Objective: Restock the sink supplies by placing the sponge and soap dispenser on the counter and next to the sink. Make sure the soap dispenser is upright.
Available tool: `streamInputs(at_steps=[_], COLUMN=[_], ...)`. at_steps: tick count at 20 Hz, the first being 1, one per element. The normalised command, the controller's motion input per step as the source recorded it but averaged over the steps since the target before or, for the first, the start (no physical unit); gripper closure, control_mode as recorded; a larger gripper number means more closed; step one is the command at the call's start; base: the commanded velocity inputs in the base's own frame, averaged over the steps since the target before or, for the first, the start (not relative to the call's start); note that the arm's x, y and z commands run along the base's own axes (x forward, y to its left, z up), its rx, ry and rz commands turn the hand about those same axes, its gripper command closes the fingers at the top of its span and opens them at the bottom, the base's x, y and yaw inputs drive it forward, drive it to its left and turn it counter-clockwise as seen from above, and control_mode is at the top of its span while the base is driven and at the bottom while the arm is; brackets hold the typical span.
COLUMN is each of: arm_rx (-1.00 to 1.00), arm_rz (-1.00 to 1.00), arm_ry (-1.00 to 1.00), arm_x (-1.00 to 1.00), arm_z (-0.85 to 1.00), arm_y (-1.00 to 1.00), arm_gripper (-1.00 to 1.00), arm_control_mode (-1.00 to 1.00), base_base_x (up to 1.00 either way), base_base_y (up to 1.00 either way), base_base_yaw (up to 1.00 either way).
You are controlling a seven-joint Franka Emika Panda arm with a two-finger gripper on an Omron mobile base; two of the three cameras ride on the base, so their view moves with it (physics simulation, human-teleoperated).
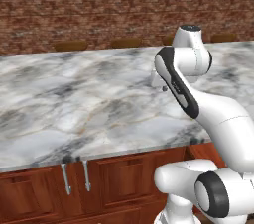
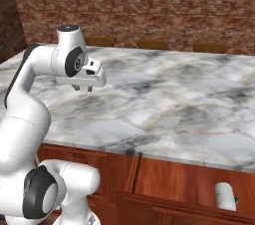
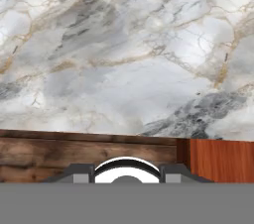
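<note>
The hand hangs well above the near part of a marble tabletop, pointing down, its two short dark fingers set a little apart with nothing between them: released, grasping nothing. In the hand view the two finger tips rise at the bottom with veined grey-and-white stone beyond them, and the tabletop's front edge and a strip of reddish wood cabinet lie closest to them. What looks like the soap dispenser, a small pale whitish bottle with a rounded top, sits well apart from the hand: low down at the bottom right of the right base view, below the level of the tabletop and in front of the cabinet fronts, far to the hand's right. Its pump top cannot be made out, and whether it stands on the floor or in an open cabinet cannot be told. A green sliver shows just beside it on its right, too small to identify. In the left base view the bent white arm covers most of the hand. Brown stool tops are cut off by the tabletop's far edge, with a brick wall behind.
</note>
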Motion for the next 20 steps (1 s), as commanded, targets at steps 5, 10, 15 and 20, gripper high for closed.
streamInputs(at_steps=[5, 10, 15, 20], arm_rx=[0.00, 0.00, 0.00, 0.00], arm_rz=[0.00, 0.00, 0.00, 0.00], arm_ry=[0.00, 0.00, 0.00, 0.00], arm_x=[0.00, 0.00, 0.00, 0.00], arm_z=[0.00, 0.00, 0.00, 0.00], arm_y=[0.00, 0.00, 0.00, 0.00], arm_gripper=[-1.00, -1.00, -1.00, -1.00], arm_control_mode=[1.00, 1.00, 1.00, 1.00], base_base_x=[-0.38, -1.00, -0.81, -0.08], base_base_y=[0.00, -0.26, -0.78, -1.00], base_base_yaw=[-0.01, -0.09, -0.14, -0.06])
